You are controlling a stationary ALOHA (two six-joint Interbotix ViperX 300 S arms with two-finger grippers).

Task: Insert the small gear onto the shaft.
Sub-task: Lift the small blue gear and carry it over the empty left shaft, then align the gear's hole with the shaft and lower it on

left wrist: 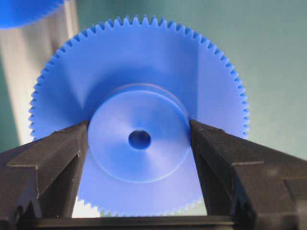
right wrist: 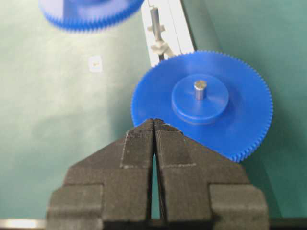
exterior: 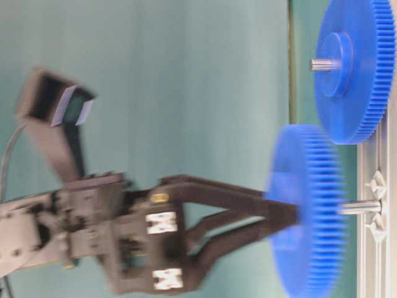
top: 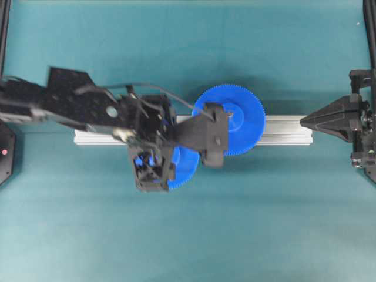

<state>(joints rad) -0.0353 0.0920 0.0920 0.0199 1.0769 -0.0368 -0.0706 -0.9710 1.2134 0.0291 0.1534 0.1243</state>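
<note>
Two blue gears are showing: the small gear (left wrist: 139,120) and one wider gear (right wrist: 204,103), the latter sitting on the aluminium rail (top: 282,130) with a dull grey pin end (right wrist: 200,89) standing out of its hub. One shaft (exterior: 358,207) is showing, a thin silvery stub projecting from the rail with shiny faceted metal pieces (exterior: 376,186) at its base. Two grippers are showing, one per arm, and one teal table surface (top: 188,235).

The small gear is sitting between the fingers of the left gripper (left wrist: 139,143), its face turned toward the wrist camera and its dark centre hole (left wrist: 139,139) looking open and unfilled. In the table-level view the gear (exterior: 307,211) is hanging in front of the shaft, roughly in line with it; the picture is blurring there, so whether the shaft tip is entering the hole cannot be told. In the overhead view the small gear (top: 183,166) is lying just beside the wider gear (top: 238,120), partly under the left arm.

The left gripper's jaws are standing wide and clamping the raised round hub of the small gear, one finger (left wrist: 53,153) pressing each side of the hub. The toothed rim is staying clear of the fingers.

The right gripper (right wrist: 154,125) is hovering near the rail's end, well apart from the small gear, its jaws pressing together with only a hairline seam between them and holding nothing. Its tips are pointing toward the wider gear without touching it.
</note>
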